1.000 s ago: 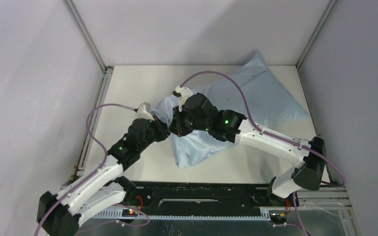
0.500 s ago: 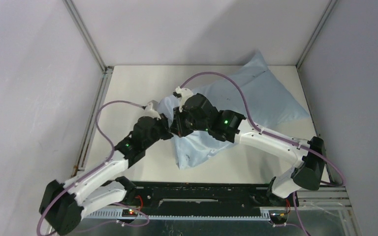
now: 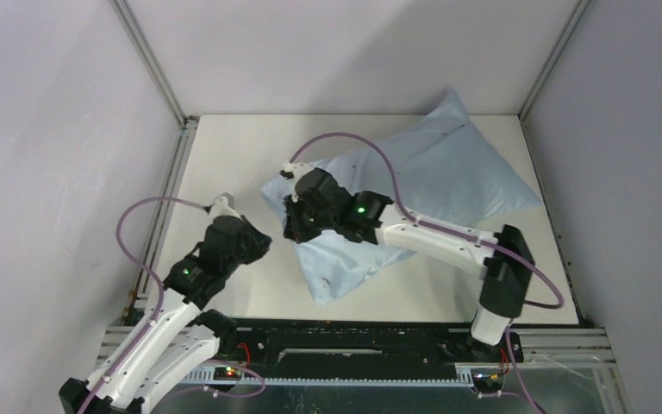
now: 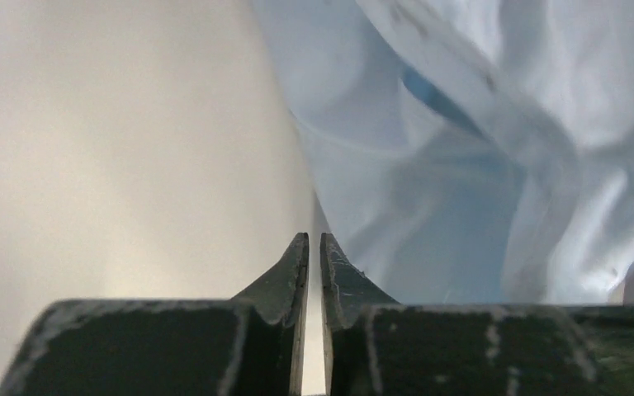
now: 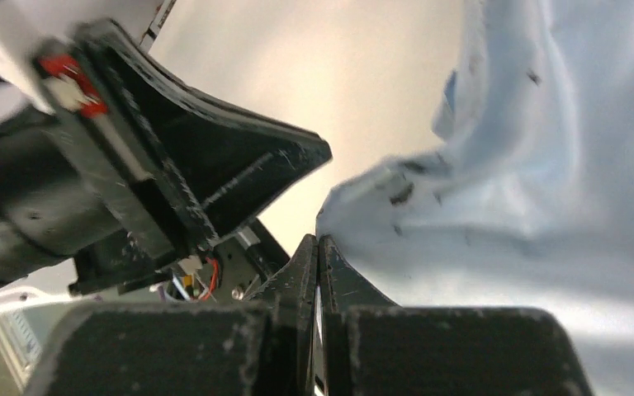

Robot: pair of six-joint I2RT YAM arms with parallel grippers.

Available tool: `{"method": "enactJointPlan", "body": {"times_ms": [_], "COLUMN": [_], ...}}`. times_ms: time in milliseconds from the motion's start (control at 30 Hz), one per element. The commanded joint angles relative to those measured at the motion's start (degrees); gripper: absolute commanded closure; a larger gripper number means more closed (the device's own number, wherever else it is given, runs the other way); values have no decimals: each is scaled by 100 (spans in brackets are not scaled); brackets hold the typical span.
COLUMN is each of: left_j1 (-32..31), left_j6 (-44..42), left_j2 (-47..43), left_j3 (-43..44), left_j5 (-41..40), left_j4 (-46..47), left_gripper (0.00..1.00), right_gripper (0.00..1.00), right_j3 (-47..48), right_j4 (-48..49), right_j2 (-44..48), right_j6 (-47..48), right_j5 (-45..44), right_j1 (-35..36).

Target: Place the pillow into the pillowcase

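The light blue pillowcase (image 3: 448, 172) lies plump across the table's right half, and its open left end reaches the middle. No white pillow shows; the bulge suggests it is inside. My right gripper (image 3: 291, 224) is over that left end. In the right wrist view (image 5: 318, 241) it is shut, with the pillowcase's (image 5: 545, 206) edge at its tips. My left gripper (image 3: 261, 242) is shut and empty, just left of the cloth. In the left wrist view (image 4: 314, 239) the pillowcase (image 4: 429, 190) lies to its right.
Grey enclosure walls and metal frame posts (image 3: 151, 69) surround the table (image 3: 224, 155). Purple cables loop over both arms. The left gripper's black body (image 5: 198, 165) fills the left of the right wrist view, close to the right fingers.
My left gripper has drawn back toward the near left, away from the pillowcase. My right gripper has moved only slightly left, and the pillowcase's left edge is about where it was.
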State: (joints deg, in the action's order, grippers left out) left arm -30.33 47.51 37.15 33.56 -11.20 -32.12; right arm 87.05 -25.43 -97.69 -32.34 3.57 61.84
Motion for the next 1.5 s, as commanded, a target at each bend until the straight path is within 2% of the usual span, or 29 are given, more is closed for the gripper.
{"method": "enactJointPlan", "body": {"times_ms": [0,33,100,167,267,433,600,767,933,967,1067,1100,1133,1300,1467], "left_j1": [853,978,1149,1256,1365,1386,1475,1502,1490,1494,1554,1613,1676,2173,2558], "left_j6": [-355,-417,-530,-639,-676,-496,-471,-452,-246,-220,-230,-251,-312,-585,-822], "left_j2": [262,417,788,1146,1638,2207,2635,3337,3664,3653,3654,3704,3775,4272,4956], "left_j3": [872,1020,1362,1666,1839,1715,1674,1858,1734,1720,1778,1838,1934,2512,3169], "left_j5": [-273,-238,-206,-53,154,333,416,408,434,320,-52,-175,-261,-565,-346], "left_j4": [-209,-124,11,181,439,893,1662,1809,1996,1983,1984,1974,1954,1825,1754], "left_gripper": [85,83,75,66,58,42,36,41,46,51,79,92,99,100,100], "right_gripper": [100,99,86,70,55,40,35,34,31,31,31,31,31,30,29], "right_j3": [948,1136,1279,1124,738,-193,-1334,-2224,-2698,-2840,-3200,-3327,-3446,-3977,-4305], "right_j4": [-171,-287,-414,-411,-425,-569,-886,-1237,-1269,-1201,-927,-812,-724,-295,-251], "right_j2": [-840,-1033,-1185,-996,-452,723,1854,2489,2899,2971,3088,3108,3125,3351,3688], "right_j6": [194,212,241,282,320,164,-338,-825,-868,-862,-925,-936,-973,-1263,-1378], "right_j5": [-144,-152,-178,-282,-530,-1036,-1858,-2050,-2087,-2096,-2190,-2215,-2241,-2247,-2225], "right_j1": [161,176,218,278,300,421,1020,1616,1681,1676,1669,1670,1662,1516,1164]}}
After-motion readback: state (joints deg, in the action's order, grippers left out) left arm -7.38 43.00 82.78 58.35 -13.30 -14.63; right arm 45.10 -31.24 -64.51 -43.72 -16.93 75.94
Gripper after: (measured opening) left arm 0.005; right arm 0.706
